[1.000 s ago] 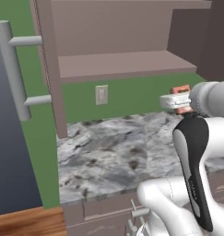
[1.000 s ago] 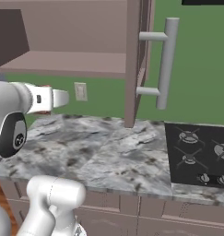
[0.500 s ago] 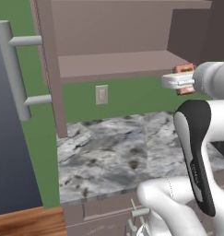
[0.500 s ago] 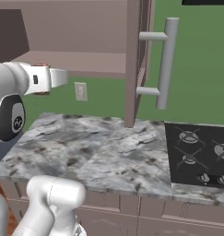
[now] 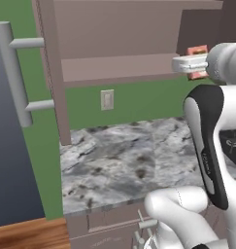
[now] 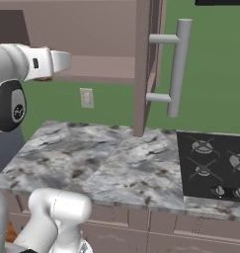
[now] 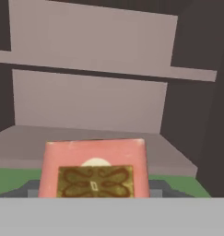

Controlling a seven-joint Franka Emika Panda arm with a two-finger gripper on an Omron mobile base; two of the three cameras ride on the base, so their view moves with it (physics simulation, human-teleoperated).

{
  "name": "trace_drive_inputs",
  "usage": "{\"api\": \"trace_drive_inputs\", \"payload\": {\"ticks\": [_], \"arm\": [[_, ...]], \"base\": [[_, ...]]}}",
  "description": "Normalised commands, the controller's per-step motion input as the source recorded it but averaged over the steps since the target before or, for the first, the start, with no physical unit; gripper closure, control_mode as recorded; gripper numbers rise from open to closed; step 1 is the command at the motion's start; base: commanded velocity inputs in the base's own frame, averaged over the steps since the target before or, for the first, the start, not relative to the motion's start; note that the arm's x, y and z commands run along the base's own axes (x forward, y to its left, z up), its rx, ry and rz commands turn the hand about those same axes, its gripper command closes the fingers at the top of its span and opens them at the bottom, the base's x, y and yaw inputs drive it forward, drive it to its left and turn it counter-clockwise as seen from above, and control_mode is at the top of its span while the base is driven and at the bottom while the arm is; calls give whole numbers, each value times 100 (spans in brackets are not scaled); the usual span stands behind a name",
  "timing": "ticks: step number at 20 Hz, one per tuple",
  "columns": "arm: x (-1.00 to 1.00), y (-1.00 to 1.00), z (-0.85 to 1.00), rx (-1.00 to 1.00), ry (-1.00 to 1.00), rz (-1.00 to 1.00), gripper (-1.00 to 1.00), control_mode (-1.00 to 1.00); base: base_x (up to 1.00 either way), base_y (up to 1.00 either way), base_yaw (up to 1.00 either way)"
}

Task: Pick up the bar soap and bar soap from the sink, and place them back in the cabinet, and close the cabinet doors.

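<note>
1. Since 1.0 s ago the tool point(image 5: 199, 63) has risen from below the cabinet floor, through floor level 0.5 s ago, and now sits level with the front edge of the cabinet's lower compartment. Base views otherwise unchanged, so the base has not driven.
2. Tool state: clamped on one bar soap point(image 7: 94, 168). In the hand view the bar sits between the dark finger tips at the bottom; in the left base view its reddish end shows just beyond the white hand.
3. Soap orientation: hand view shows a broad pink-red face with a tan patterned panel turned to the camera, wider than tall there. I cannot tell how far it runs away from the camera, so its long axis is not settled.
4. Cabinet point(image 5: 119, 46): open. The compartment in front of the tool, between floor and inner shelf point(image 7: 99, 69), shows nothing on its floor in the hand view. The soap is at the front edge of that floor, not yet inside; contact with the floor cannot be judged.
5. Cabinet doors: left door point(image 5: 8, 141) swung out at the left edge of the left base view, grey bar handle point(image 5: 12, 73) facing the camera; right door point(image 6: 148, 64) seen edge-on in the right base view, with its handle point(image 6: 178, 66).
6. Bench point(image 6: 111, 163): grey marbled top below the cabinet. Black stovetop point(image 6: 213, 165) is set at its right end. A wall switch plate point(image 5: 107, 99) sits on the green wall between bench and cabinet.
</note>
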Motion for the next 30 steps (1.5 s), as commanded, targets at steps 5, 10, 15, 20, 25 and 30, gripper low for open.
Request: {"api": "trace_drive_inputs", "payload": {"ticks": [5, 10, 15, 20, 25, 30], "arm": [[0, 0, 31, 0, -12, 0, 100, -100], [0, 0, 21, 0, -13, 0, 100, -100], [0, 0, 21, 0, -12, 0, 100, -100], [4, 2, 9, 0, -8, 0, 100, -100], [2, 8, 0, 0, 0, 0, 100, -100], [5, 11, 0, 1, 9, 0, 100, -100]], "base": [[0, 0, 0], [0, 0, 0], [0, 0, 0], [0, 0, 0], [0, 0, 0], [0, 0, 0]]}}
